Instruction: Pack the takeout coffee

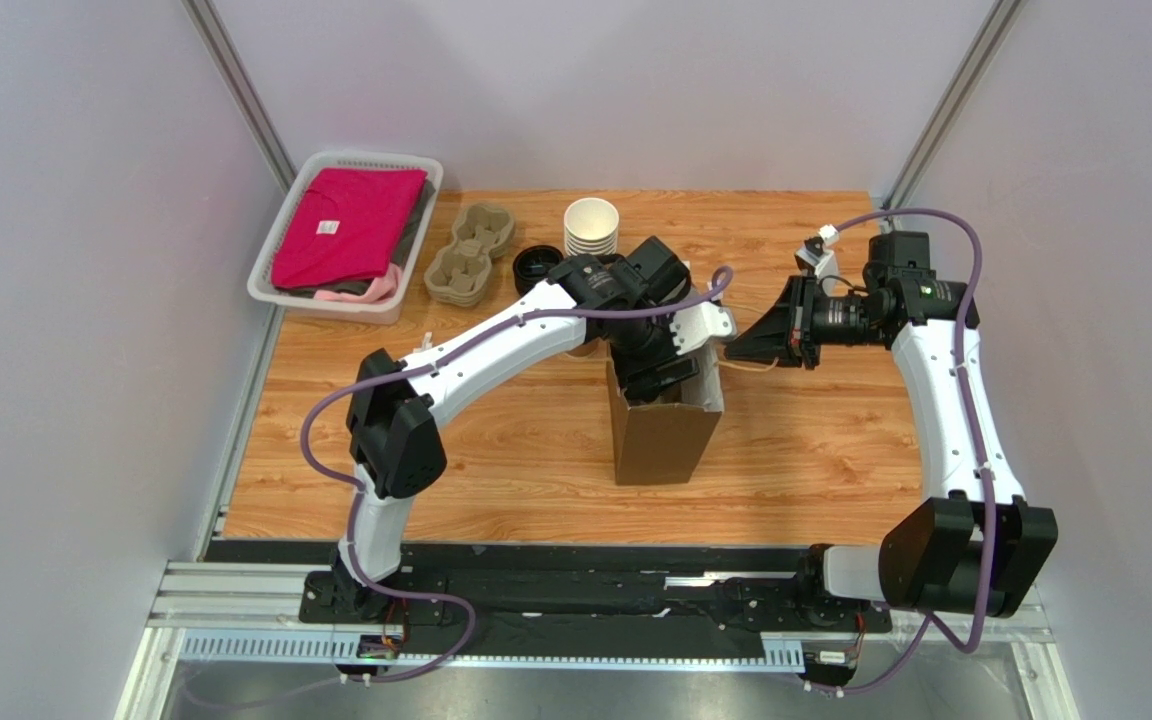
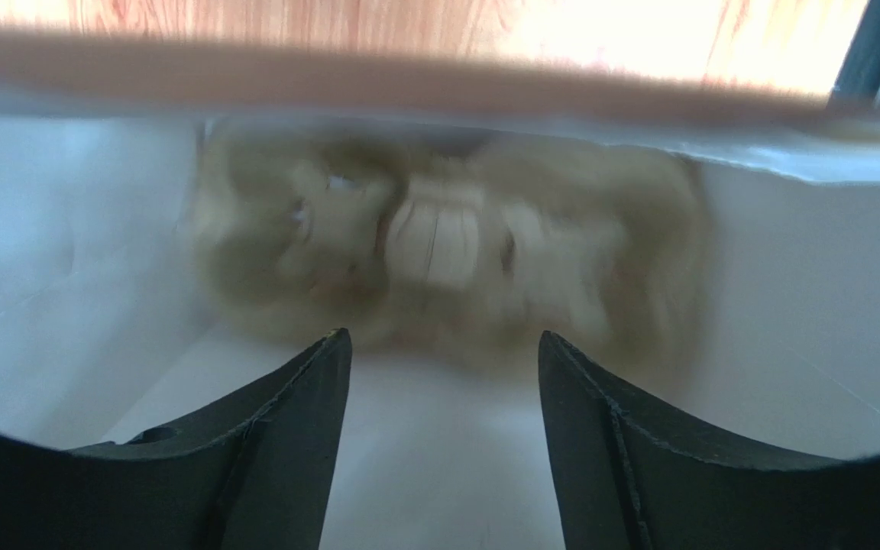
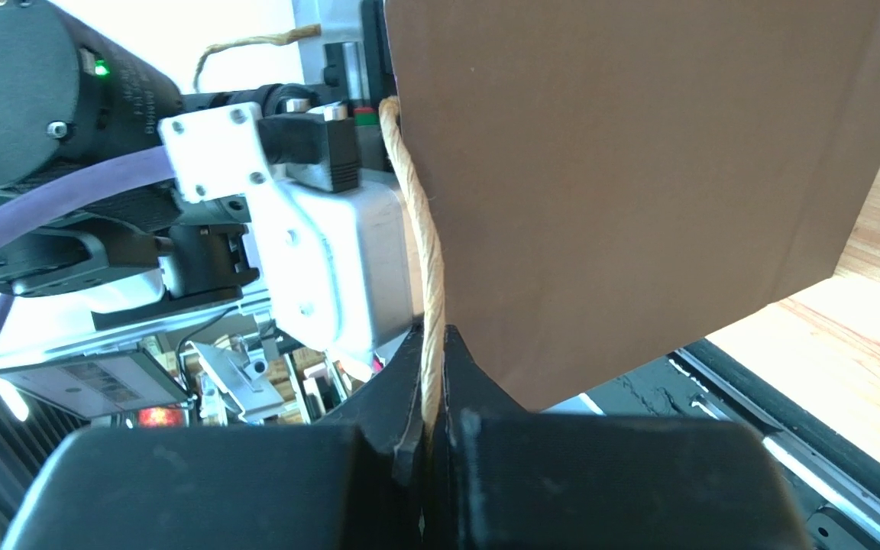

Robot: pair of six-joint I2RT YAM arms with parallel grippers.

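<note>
Brown paper bag (image 1: 665,435) stands upright, the left pincer (image 2: 444,337) spread inside before a blurred tan shape (image 2: 445,241), axis untellable. Its twine handle (image 3: 416,206) is pinched by the right pincer (image 3: 434,378).

No legible txt or labels.
</note>
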